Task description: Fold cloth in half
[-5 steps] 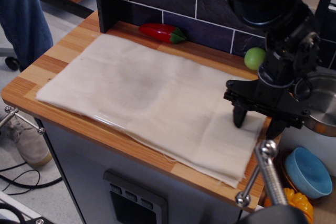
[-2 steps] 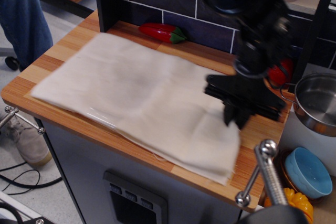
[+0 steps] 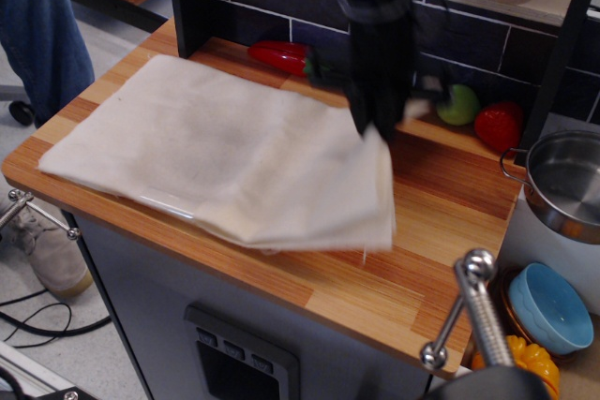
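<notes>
The cream cloth (image 3: 216, 152) lies on the wooden countertop (image 3: 450, 231) and covers its left and middle part. Its right end is lifted off the wood and hangs from my gripper (image 3: 375, 128), which is blurred by motion and stands above the cloth's right portion. The jaws appear shut on the cloth's right edge; the fingertips themselves are hard to make out. The lifted part droops in a fold, with a corner hanging down near the middle of the counter. The right part of the counter is bare wood.
A red pepper (image 3: 281, 55), a green fruit (image 3: 459, 103) and a red fruit (image 3: 500, 125) lie along the tiled back wall. A steel pot (image 3: 562, 180) stands at the right, a blue bowl (image 3: 551, 306) below it. A metal clamp (image 3: 469, 316) is in the foreground. A person's leg (image 3: 42, 25) is at the far left.
My gripper has risen from the cloth's right end and moved left and back with that edge in it. The right side of the counter is now uncovered.
</notes>
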You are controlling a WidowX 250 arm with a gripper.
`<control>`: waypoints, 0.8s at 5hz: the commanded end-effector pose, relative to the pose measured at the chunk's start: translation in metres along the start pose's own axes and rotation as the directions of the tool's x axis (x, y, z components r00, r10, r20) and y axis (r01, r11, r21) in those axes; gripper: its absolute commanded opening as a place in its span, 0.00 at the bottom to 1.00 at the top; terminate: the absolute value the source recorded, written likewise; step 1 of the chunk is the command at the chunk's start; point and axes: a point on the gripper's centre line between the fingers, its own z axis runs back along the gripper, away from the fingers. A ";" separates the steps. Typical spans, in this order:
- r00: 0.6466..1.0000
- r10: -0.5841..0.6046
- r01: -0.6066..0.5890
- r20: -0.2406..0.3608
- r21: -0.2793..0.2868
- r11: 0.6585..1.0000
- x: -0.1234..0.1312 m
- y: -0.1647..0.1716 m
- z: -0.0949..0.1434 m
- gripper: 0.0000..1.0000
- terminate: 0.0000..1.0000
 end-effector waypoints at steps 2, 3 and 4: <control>0.993 -0.103 0.092 -0.066 -0.145 0.985 0.045 0.109 0.103 0.00 0.00; 0.976 -0.201 0.192 -0.077 -0.118 0.974 0.026 0.138 0.100 0.00 0.00; 0.981 -0.156 0.155 -0.115 -0.018 0.988 0.014 0.166 0.085 1.00 0.00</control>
